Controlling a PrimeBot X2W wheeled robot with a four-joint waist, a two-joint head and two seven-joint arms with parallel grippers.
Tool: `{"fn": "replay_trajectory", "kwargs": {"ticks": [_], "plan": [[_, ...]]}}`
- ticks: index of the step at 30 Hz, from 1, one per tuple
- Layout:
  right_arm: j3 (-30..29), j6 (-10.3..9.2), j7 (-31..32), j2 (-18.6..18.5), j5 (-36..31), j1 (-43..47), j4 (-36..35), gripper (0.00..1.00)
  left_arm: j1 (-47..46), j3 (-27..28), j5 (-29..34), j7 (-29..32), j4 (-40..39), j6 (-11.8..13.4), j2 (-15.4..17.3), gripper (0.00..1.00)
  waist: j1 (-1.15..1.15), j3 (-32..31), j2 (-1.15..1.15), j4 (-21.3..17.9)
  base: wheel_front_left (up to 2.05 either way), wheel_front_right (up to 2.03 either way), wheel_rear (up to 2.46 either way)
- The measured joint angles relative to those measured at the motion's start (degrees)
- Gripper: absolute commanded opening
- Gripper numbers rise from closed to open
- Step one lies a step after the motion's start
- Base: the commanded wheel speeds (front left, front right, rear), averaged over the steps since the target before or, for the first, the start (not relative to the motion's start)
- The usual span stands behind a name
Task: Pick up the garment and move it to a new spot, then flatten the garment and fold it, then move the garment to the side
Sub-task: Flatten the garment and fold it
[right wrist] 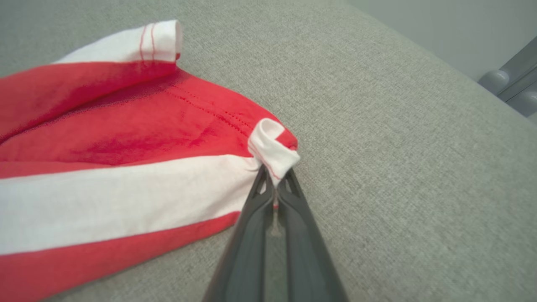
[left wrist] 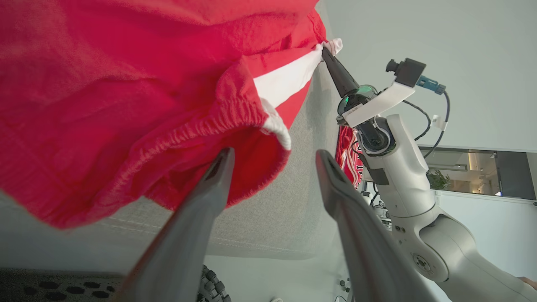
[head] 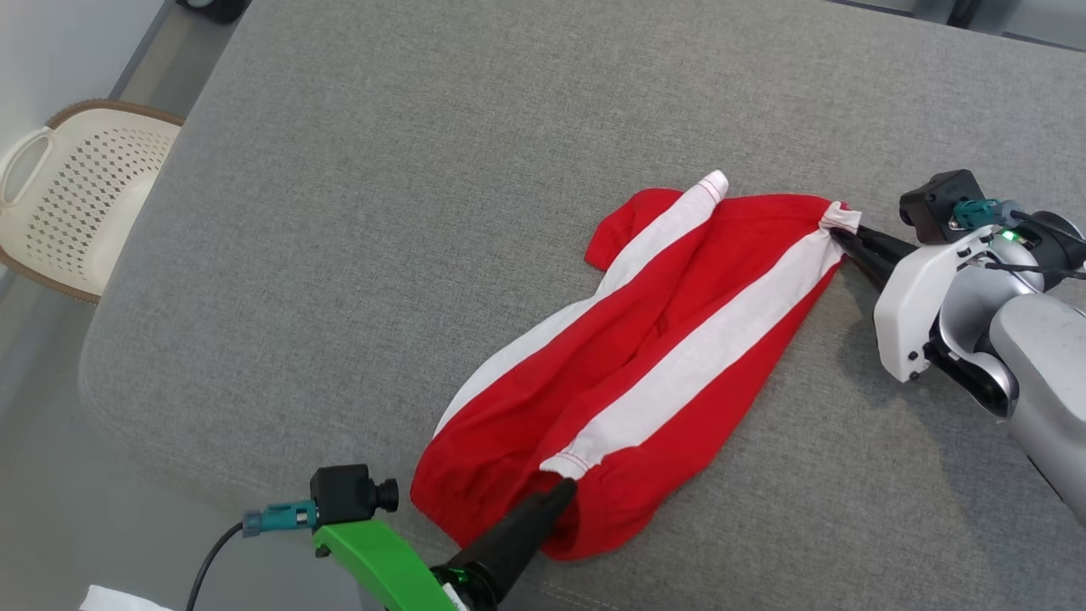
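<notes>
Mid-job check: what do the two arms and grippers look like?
Both grippers have two long, dark, tapered fingers. The left gripper sits on a green bracket carrying a black camera with teal plug and black cable. The right gripper has a white bracket, matching camera, green light and pale grey forearm.

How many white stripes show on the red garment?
2. One along the left edge of the garment; the other from the cuff pinched by the right gripper to the waistband near the left gripper. More may be hidden underneath.
</notes>
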Motion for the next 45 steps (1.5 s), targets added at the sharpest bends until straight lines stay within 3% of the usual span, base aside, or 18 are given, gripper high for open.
{"fn": "replay_trajectory", "kwargs": {"ticks": [16,17,18,19,20,21,26,29,37,45], "plan": [[1.9,0.0,-1.0,-0.4,1.5,-1.3,1.0,0.0,-6.5,-2.0,4.1,0.0,7.1,0.6,-2.4,1.0,0.0,0.0,0.0,-0.4,0.0,0.0,0.0],[2.1,0.0,-1.0,-0.4,1.5,-1.4,1.1,0.0,-6.9,-2.0,4.8,-0.1,7.7,0.6,-2.4,0.93,0.0,0.0,0.0,-0.4,0.0,0.0,0.0],[2.3,0.0,-1.0,-0.4,1.6,-1.5,1.1,0.0,-7.2,-2.0,5.0,-0.1,8.0,0.6,-2.4,0.36,0.0,0.0,0.0,-0.5,0.0,0.0,0.0],[2.6,0.0,-1.0,-0.3,1.7,-1.6,1.2,0.0,-7.5,-1.9,5.0,-0.4,8.4,0.6,-2.5,0.13,0.0,0.0,0.0,-0.6,0.0,0.0,0.0],[2.7,0.0,-1.2,-0.2,1.8,-1.7,1.2,0.0,-7.9,-2.0,5.2,-0.6,9.0,0.6,-2.5,0.13,0.0,0.0,0.0,-0.7,0.0,0.0,0.0],[2.7,0.0,-1.3,-0.2,1.9,-1.7,1.3,0.0,-8.2,-1.9,5.8,-0.9,9.5,0.6,-2.5,0.0,0.0,0.0,0.0,-0.8,0.0,0.0,0.0],[2.9,0.0,-3.0,0.9,3.2,-1.8,1.6,0.0,-9.8,-1.1,8.6,-3.0,10.6,0.6,-2.4,0.0,0.0,-0.4,0.0,-1.5,0.0,0.0,0.0],[-0.1,0.0,-5.1,2.4,7.1,-2.7,0.9,0.0,-12.0,-0.1,9.8,-3.3,8.6,0.4,-1.5,0.0,0.0,-1.0,0.0,-2.2,0.0,0.0,0.0],[-12.0,0.0,-12.1,2.1,18.3,-11.2,-7.7,0.0,-22.6,7.2,13.7,-3.0,-3.2,-1.2,6.6,0.0,0.0,-4.4,0.0,-5.5,0.0,0.0,0.0],[-17.4,0.0,-14.1,-0.2,28.0,-9.5,-18.6,0.0,-24.7,9.4,9.4,2.5,-14.2,-2.4,10.3,0.0,0.0,-8.0,0.0,-10.2,0.0,0.0,0.0]]}}
